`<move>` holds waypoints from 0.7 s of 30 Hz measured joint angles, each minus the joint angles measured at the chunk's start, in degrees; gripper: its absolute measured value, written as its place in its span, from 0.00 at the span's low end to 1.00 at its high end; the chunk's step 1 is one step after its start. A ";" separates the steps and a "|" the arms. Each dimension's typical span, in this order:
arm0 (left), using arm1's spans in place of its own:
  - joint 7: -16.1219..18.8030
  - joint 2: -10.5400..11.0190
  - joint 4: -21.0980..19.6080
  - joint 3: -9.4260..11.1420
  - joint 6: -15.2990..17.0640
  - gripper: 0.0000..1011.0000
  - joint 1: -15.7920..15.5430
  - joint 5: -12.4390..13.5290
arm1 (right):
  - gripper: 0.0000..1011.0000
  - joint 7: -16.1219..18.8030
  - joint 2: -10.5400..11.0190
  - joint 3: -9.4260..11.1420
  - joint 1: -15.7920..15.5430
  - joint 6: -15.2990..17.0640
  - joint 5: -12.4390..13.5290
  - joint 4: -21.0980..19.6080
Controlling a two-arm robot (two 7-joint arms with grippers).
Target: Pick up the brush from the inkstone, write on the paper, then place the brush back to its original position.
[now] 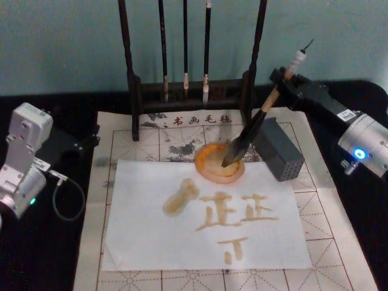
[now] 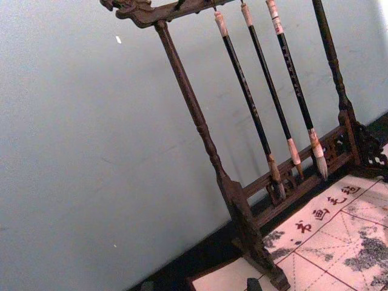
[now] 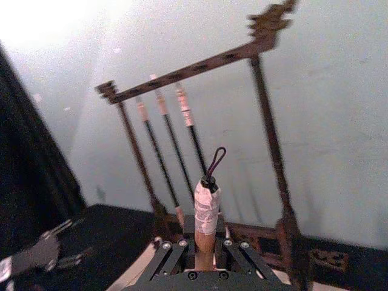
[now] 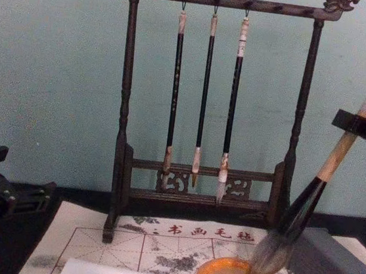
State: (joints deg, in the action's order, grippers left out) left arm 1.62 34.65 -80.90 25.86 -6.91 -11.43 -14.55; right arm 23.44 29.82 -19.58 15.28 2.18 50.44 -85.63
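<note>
At the far edge of the paper (image 1: 151, 242), the brush (image 1: 257, 121) leans with its dark bristle tip down in the amber inkstone (image 1: 203, 163), its tan, white-ended handle clenched high up by the right gripper (image 1: 280, 77). A grey block (image 1: 279, 148) stands just right of the inkstone and the rack (image 1: 193, 92) close behind, while the paper's left margin lies bare. Left of the mat (image 1: 324, 242) the left gripper (image 1: 88, 140) sits parked; it is open.
</note>
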 joint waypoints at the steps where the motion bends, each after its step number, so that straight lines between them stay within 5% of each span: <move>1: 0.00 0.00 0.00 0.00 0.00 0.99 0.00 0.00 | 0.19 0.70 0.33 -0.07 -0.14 -0.20 -0.29 -0.18; 12: 0.00 0.00 0.00 0.00 0.00 0.99 0.00 0.00 | 0.19 10.68 5.52 -0.82 -2.23 -3.83 -3.89 -2.94; 21: 0.00 0.00 0.00 0.00 0.00 0.99 0.00 0.00 | 0.19 15.56 8.57 -1.33 -3.60 -5.80 -5.90 -4.68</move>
State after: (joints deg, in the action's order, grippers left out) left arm 1.62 34.65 -80.90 25.86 -6.91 -11.43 -14.55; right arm 39.00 38.39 -20.92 11.68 -3.62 44.54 -90.31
